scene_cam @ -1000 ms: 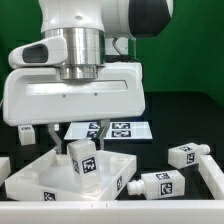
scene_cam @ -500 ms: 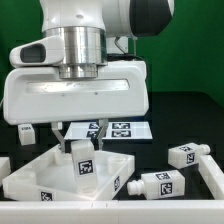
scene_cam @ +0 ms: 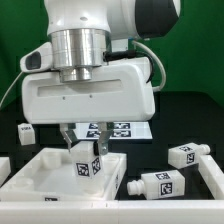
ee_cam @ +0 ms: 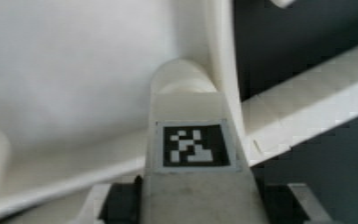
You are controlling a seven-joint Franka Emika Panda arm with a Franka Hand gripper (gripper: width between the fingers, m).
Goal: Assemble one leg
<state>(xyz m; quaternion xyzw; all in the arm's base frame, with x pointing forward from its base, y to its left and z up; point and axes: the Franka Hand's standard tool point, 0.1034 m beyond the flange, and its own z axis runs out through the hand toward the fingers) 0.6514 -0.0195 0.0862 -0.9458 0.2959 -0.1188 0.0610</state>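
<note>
My end effector (scene_cam: 85, 148) is pinching the leg (scene_cam: 85, 165), which is upright with a tag facing the exterior camera. The leg is inside the tabletop (scene_cam: 35, 175), toward its near right corner. In the wrist view the leg's (ee_cam: 194, 120) tip is close to the tabletop's wall (ee_cam: 220, 40); I can't tell if they touch. The step looks like seating the leg at a corner hole. Next I need to let go of the leg. A spare leg (scene_cam: 187, 153) and a second spare leg (scene_cam: 157, 183) lie on the surface (scene_cam: 195, 122) beside the tabletop.
</note>
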